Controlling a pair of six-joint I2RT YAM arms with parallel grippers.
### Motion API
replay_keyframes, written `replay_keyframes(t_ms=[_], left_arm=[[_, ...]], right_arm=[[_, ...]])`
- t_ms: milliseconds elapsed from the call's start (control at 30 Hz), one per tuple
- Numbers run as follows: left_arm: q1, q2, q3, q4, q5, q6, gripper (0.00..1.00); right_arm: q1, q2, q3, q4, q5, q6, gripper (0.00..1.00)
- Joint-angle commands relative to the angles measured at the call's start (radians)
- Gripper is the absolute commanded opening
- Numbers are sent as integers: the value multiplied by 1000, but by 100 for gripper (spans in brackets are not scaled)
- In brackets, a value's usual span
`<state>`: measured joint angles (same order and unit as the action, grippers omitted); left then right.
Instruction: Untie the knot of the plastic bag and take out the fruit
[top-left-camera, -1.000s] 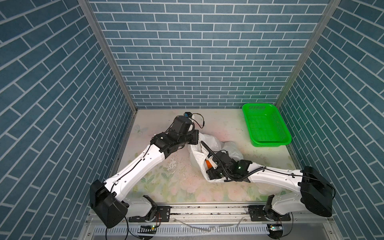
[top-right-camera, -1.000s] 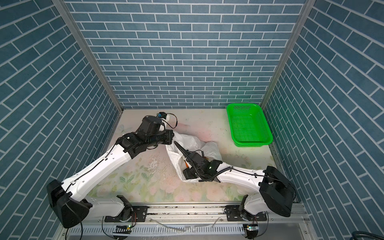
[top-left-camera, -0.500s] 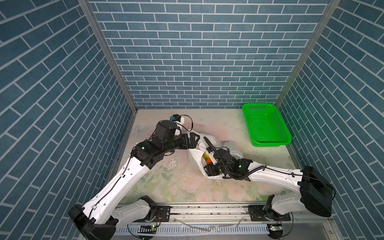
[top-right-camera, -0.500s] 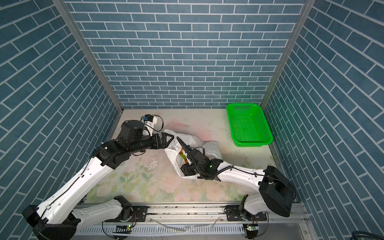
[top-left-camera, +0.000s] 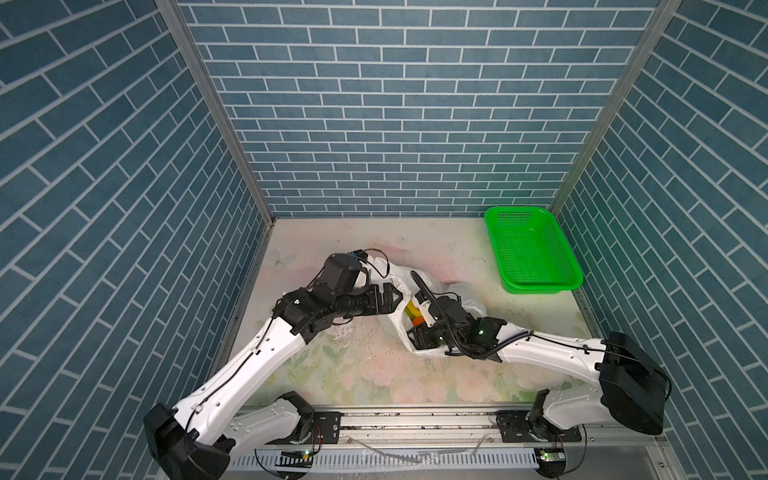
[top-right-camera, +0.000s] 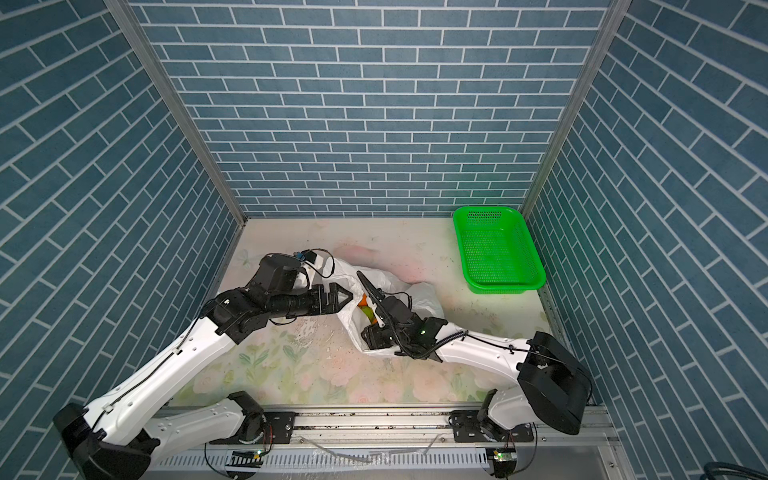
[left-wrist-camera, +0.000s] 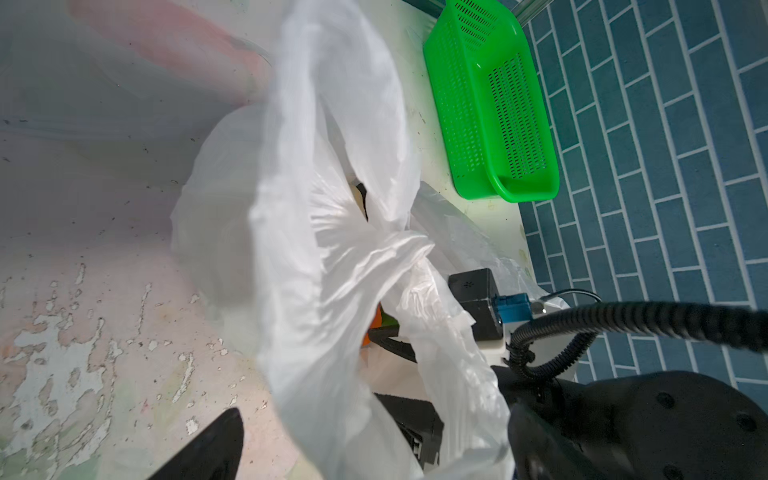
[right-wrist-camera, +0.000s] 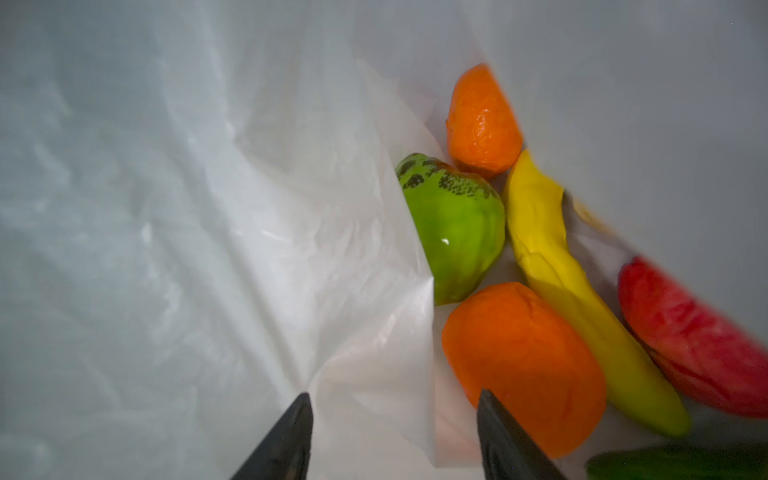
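The plastic bag (top-left-camera: 401, 279) lies crumpled near the middle of the tabletop (top-left-camera: 353, 374), a little toward the right edge, with its mouth gaping toward the left edge. The fruit (top-left-camera: 412, 311) is inside it and shows as a patch of yellow and orange in both top views.

The left end effector (top-left-camera: 395, 297) is held well above the tabletop, tilted downward, just beside the rim of that mouth. In the left wrist view one black finger (left-wrist-camera: 216, 444) shows well off to one side, with the bag's film hanging loose next to it (nothing is pinched there), so its jaws stand spread.

The right end effector (right-wrist-camera: 395, 399) sits inside the bag, its arm reaching in from the near right corner. Its two fingertips are apart, and a fold of white film lies in the gap without being clamped.

Just past those tips the right wrist view shows:
- a green round piece (right-wrist-camera: 457, 237) with dark speckles
- a small orange piece (right-wrist-camera: 482, 120) beyond it
- a larger orange piece (right-wrist-camera: 523, 365) right beside one fingertip
- a yellow banana (right-wrist-camera: 582, 311) lying alongside all three
- a red piece (right-wrist-camera: 685, 340) against the bag's wall

A green basket (top-left-camera: 540, 286) stands in the far right corner of the tabletop, well apart from the bag.
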<state>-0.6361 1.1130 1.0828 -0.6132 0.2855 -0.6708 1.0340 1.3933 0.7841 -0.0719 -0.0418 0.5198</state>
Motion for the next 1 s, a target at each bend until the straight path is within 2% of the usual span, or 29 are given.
replay_keyframes(t_ms=[0, 167, 200, 233, 400, 500, 700, 867, 967], left_arm=[[-22, 53, -1, 87, 9, -8, 100], [-68, 131, -12, 110, -3, -3, 99], [-68, 134, -17, 102, -20, -2, 93], [-68, 132, -25, 96, -38, -1, 86], [-68, 100, -27, -29, -139, 25, 21], [-68, 63, -48, -71, -162, 29, 0], [-122, 4, -70, -119, -235, 51, 0], [-177, -9, -92, -85, -284, 70, 0], [-206, -8, -105, -64, -317, 84, 0]], right_arm=[[0, -16, -23, 13, 5, 26, 63], [-1, -28, -23, 0, 21, 29, 63], [-1, -31, -24, -2, 26, 30, 63], [0, -34, -25, -5, 28, 31, 63], [-3, -57, -38, -38, 58, 52, 63], [-15, -67, -48, -61, 75, 71, 63], [-50, -44, 64, -143, 47, 56, 64], [-88, 81, 224, -150, -3, 28, 66], [-120, 172, 316, -153, 64, 28, 67]])
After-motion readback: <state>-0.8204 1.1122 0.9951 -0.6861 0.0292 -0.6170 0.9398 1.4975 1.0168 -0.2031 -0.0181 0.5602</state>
